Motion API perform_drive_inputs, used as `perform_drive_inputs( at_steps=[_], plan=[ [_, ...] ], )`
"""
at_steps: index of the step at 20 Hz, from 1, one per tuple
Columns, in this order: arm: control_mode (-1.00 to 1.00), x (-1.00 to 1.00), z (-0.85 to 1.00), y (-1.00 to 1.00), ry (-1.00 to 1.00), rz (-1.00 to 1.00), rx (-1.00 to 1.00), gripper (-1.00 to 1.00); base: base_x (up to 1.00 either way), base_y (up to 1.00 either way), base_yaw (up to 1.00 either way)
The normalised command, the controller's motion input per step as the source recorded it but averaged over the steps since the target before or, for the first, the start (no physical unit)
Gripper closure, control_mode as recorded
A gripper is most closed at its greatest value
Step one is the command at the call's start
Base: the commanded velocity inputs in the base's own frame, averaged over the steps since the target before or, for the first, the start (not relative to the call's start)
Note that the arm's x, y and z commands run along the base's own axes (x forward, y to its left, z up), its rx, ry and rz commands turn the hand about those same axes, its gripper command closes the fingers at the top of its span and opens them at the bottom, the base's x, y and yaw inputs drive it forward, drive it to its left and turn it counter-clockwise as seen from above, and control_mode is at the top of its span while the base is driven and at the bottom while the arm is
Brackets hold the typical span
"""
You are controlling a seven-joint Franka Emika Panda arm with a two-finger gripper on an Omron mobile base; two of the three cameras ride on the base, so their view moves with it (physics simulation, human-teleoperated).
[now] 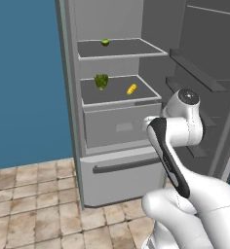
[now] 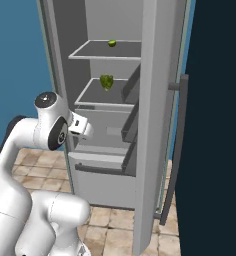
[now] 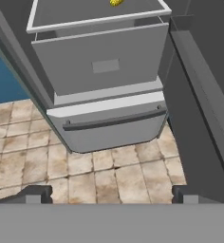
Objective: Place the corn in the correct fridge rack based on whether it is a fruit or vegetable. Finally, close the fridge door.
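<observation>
Gripper (image 3: 112, 193): fingers wide apart, holding nothing, hanging outside the fridge over the tiled floor (image 3: 85, 171), facing the drawer (image 3: 111, 124). Corn (image 1: 131, 89) already lies near the right edge of the rack (image 1: 151, 90), green vegetable (image 1: 101, 80) at its back-left corner. Judged remaining step: closing the door (image 2: 157, 125); swing round its free edge, push the outer face, avoid the ledges.

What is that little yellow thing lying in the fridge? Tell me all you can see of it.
It is the corn, a small oblong bright yellow cob with rounded ends. It lies on its side, slanted, on the lower fridge rack, toward the shelf's right half. A lumpy green vegetable sits apart to its left. Nothing else touches it. The hand view catches its lower edge at the top.
</observation>
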Motion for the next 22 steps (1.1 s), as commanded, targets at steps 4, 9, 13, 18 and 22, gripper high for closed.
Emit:
perform_drive_inputs(
  at_steps=[4,9,13,18,22],
  plan=[
    [-1.0,-0.16,0.0,-0.17,0.0,-0.04,0.0,-1.0,0.0,0.0,0.0],
    [-1.0,-0.74,-0.01,-0.59,-0.02,-0.21,0.01,-1.0,0.0,0.0,0.0],
    [-1.0,-0.62,-0.09,-0.91,-0.12,-0.35,0.07,-1.0,0.0,0.0,0.0],
    [-1.0,-0.54,-0.03,-0.96,-0.23,-0.35,0.11,-1.0,0.0,0.0,0.0],
    [-1.0,-0.66,0.01,-0.76,-0.12,-0.31,0.17,-1.0,0.0,0.0,0.0]
  ],
)
